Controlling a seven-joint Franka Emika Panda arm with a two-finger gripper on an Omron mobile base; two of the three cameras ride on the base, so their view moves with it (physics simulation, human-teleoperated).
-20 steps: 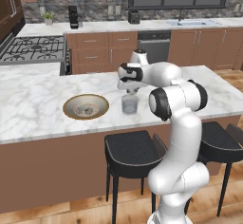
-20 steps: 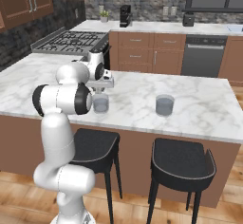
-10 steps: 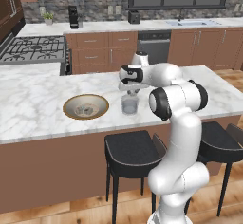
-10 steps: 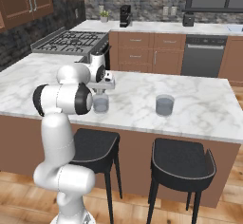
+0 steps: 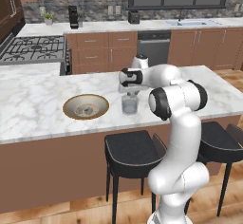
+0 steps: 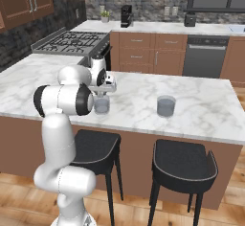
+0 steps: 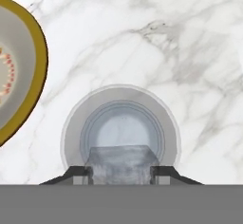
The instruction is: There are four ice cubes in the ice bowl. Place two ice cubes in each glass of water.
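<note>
in the hand view the tool is clenched on an ice cube, the two dark tips pressing its opposite flat sides, and the cube hangs right over the mouth of the near glass of water, covering the 6 o'clock part of its rim; judged from its look, the cube is small, light, hard and very slippery, so the flat parallel faces, taken square and near the middle as here, seem the only sound hold, and too hard a squeeze would likely shoot it out sideways, while a tilted hold would let it slide; the glass looks stiff but brittle and easy to tip, so the cube should probably be let go low and centred rather than dropped from height; the ice bowl lies on the marble surface at about 10 o'clock of the glass, near but apart from it; from the left base view the remaining ice cubes are a pale clump in the bowl's middle, too small to count; farther off, in the right base view, the second glass of water stands well apart at 3 o'clock of the first, and whether it has ice in it i cannot tell
</note>
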